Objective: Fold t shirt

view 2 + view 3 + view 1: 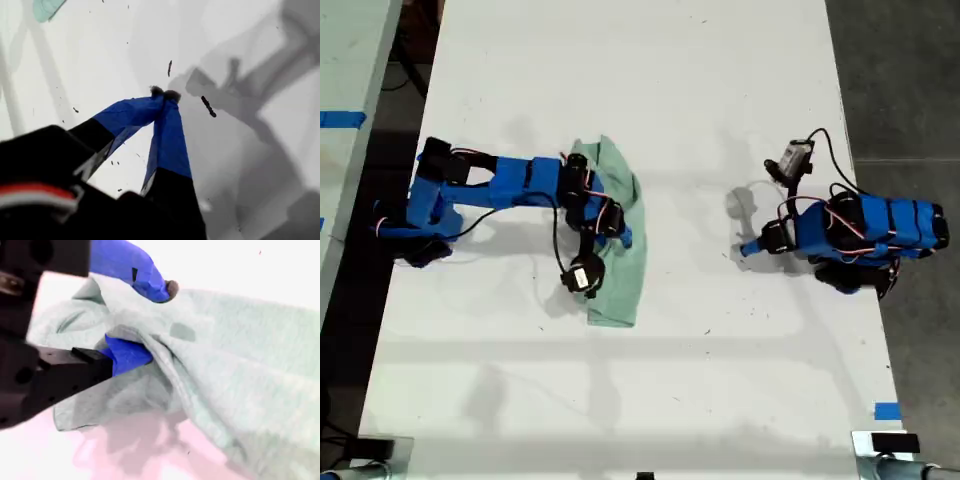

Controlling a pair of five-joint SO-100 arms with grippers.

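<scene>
Straddling a t shirt (240, 370) fold, my second tool (150, 320), jaws apart

The t shirt (620, 250) is pale mint-green, soft and wrinkled; it lies on the white counter (700, 120) in the exterior view's left half, at about nine o'clock from the counter's middle; it runs long and narrow from a rumpled top end at twelve o'clock down to a squarer, wider hem at six o'clock, leaning slightly; an arm crosses its upper part and hides some of it there; in the second wrist view the cloth (240, 360) is gathered into a raised ridge of folds, with one fold lying over a blue finger; its far edge lies flat on the counter; a small corner of it (47, 7) shows in the first wrist view.
</scene>
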